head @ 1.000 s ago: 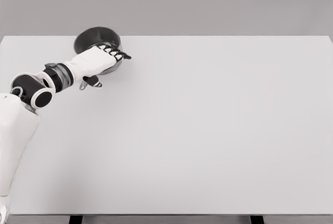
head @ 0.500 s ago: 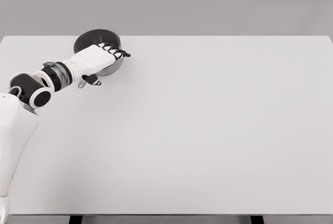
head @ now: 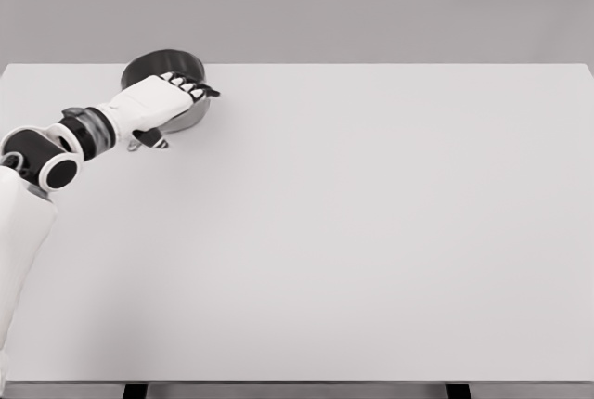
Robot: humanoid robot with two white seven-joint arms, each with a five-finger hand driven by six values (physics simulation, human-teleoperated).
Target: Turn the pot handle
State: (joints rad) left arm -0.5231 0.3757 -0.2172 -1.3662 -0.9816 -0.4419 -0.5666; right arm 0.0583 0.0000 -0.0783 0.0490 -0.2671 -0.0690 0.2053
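Observation:
A dark grey pot (head: 151, 66) stands at the far left back of the white table (head: 371, 232). My left hand (head: 176, 113) lies over its near side, and my white arm comes in from the lower left. The black-tipped fingers (head: 193, 90) curl over the pot's rim. The thumb (head: 158, 142) sits below, beside a small grey piece (head: 135, 144) that looks like the end of the pot handle. Most of the handle is hidden under my palm. The hand looks shut on it.
The table's back edge (head: 297, 64) runs just behind the pot, and its left edge lies close by. A plain grey wall stands beyond.
My left hand and forearm have shifted left and slightly up. The pot has moved left with the hand, and the grey handle end has swung left too.

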